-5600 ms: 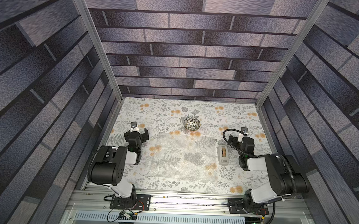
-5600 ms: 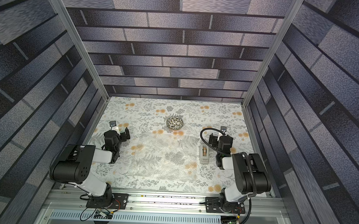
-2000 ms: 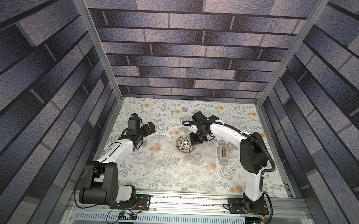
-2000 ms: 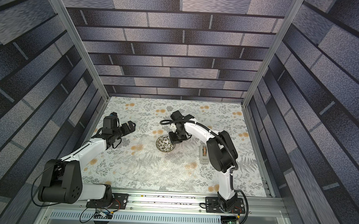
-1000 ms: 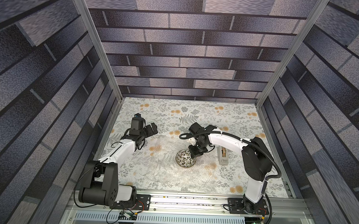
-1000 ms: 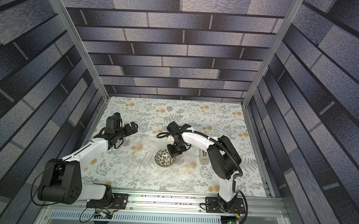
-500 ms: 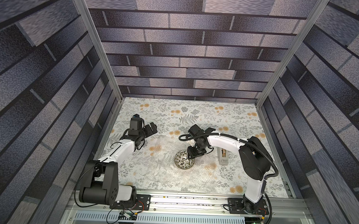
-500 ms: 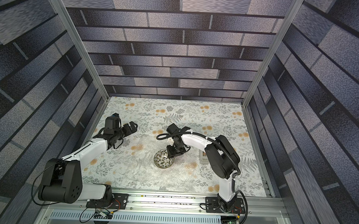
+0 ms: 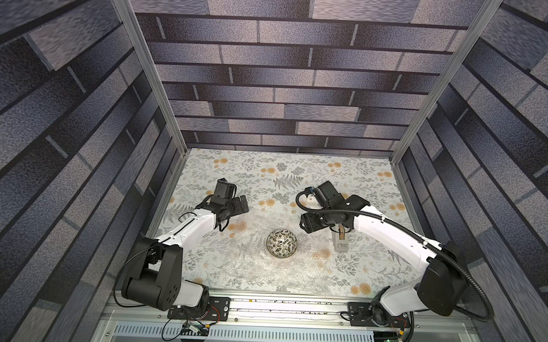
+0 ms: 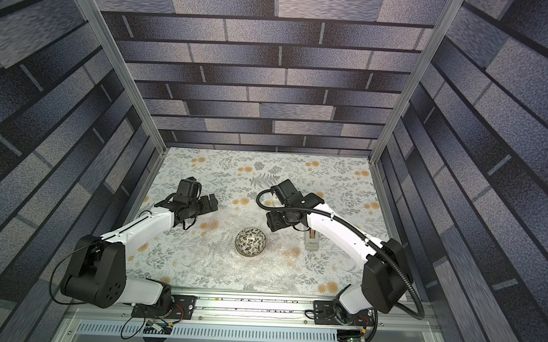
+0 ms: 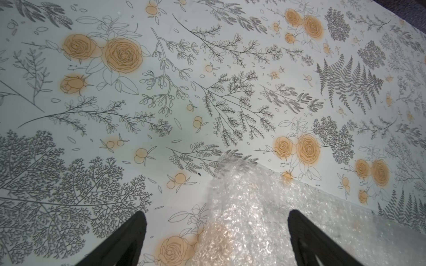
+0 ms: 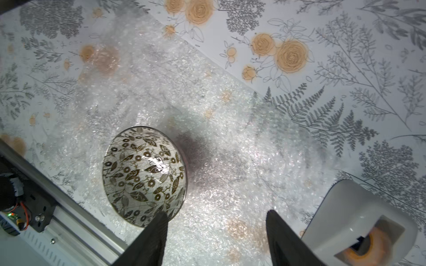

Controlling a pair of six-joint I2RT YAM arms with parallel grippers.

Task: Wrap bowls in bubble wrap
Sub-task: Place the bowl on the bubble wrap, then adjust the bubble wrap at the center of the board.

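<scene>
The small white bowl with black leaf speckles [image 9: 281, 247] sits upright mid-sheet on the clear bubble wrap [image 9: 249, 269] spread on the counter, so placing looks done. My left tool [image 11: 216, 215] and right tool [image 12: 215, 213] gape, empty. Folding remains.

Left arm [image 9: 194, 225] and right arm [image 9: 387, 234]: both are wearing glossy white link shells between bulky matte-black joint housings. A thick ribbed black hose [image 9: 403, 230] is running along the right arm, above the rail [image 9: 276, 308]. A thin black cable [image 9: 120, 274] is arcing beside the left one. Black base plates [image 9: 219, 302], screws showing, are sitting on the rail, and red and orange wires [image 9: 210, 321] are dangling just below it. Left gripper [image 11: 216, 214] and right gripper [image 12: 216, 213] are showing tapering black fingers.
</scene>
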